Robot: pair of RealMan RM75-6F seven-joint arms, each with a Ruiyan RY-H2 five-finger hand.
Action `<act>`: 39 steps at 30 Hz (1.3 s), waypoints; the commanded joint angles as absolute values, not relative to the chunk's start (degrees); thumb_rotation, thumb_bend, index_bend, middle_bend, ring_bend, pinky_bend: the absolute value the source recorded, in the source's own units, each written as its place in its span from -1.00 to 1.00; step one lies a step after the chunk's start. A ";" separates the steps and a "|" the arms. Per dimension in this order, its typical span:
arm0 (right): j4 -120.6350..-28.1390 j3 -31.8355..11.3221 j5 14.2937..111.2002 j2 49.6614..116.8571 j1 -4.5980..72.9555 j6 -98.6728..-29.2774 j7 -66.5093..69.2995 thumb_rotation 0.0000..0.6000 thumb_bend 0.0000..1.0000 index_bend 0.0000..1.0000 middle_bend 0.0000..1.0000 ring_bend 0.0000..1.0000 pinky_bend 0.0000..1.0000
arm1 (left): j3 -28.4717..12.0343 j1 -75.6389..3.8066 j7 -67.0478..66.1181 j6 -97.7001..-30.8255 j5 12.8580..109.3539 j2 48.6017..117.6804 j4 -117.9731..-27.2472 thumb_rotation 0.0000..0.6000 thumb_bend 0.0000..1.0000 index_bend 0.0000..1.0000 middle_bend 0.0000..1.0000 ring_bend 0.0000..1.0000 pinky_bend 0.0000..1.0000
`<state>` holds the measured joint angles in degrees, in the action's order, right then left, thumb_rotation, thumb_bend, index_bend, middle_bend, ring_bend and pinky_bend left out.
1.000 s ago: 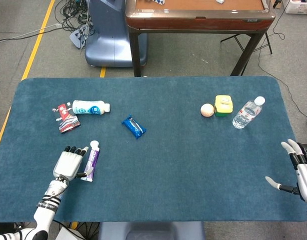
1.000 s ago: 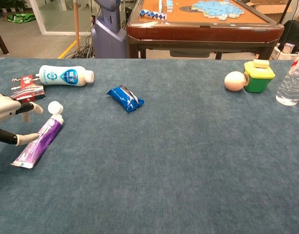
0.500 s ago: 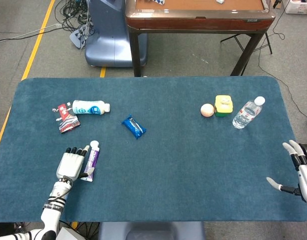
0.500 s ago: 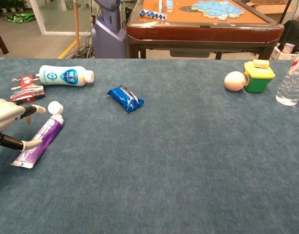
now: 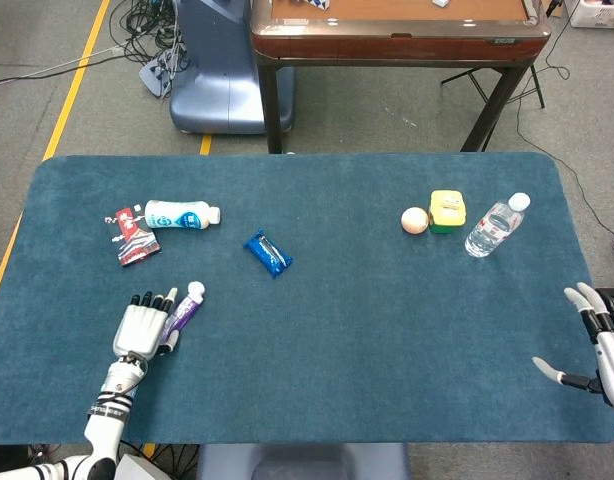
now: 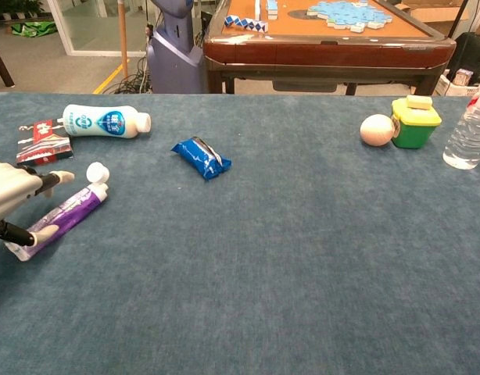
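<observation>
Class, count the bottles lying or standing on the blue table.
2: a white bottle lying at the far left beside a red packet, and a clear water bottle standing at the far right near the green box.

No text can be read; the labels on the white bottle point(image 6: 105, 122) and purple tube point(image 6: 59, 218) are blurred.

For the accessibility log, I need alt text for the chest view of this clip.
At the left edge, the robot's left hand touches a purple tube with a white cap lying on a blue table. Behind it lie a white bottle and a red packet, a blue wrapper mid-table; far right, a pale ball, green container, water bottle.
</observation>
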<state>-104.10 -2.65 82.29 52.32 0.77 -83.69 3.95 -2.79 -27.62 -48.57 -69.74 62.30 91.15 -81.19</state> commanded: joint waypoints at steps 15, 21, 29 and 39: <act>-104.45 -2.86 81.88 52.36 0.81 -83.49 3.54 0.56 -0.90 -0.88 -0.86 -1.00 -1.00 | -5.88 -29.70 -44.99 -67.55 62.39 90.65 -75.97 0.39 -0.56 -0.88 -0.52 -0.66 -0.50; -104.31 -2.85 81.55 52.46 0.61 -83.54 3.67 0.56 -0.90 -0.88 -0.86 -1.00 -1.00 | -6.65 -30.83 -44.19 -66.31 62.39 90.98 -74.17 0.64 -0.56 -0.87 -0.52 -0.66 -0.47; -104.15 -2.87 81.51 52.46 0.52 -83.53 3.92 0.56 -0.90 -0.88 -0.86 -1.00 -1.00 | -7.04 -31.28 -42.97 -65.83 62.66 90.07 -74.79 0.66 -0.56 -0.87 -0.52 -0.66 -0.45; -103.07 -2.89 81.50 53.00 0.96 -82.56 4.92 0.55 -0.90 -0.88 -0.86 -1.00 -1.00 | -5.75 -31.16 -37.32 -61.89 63.23 86.28 -80.47 0.79 -0.56 -0.45 -0.36 -0.62 -0.45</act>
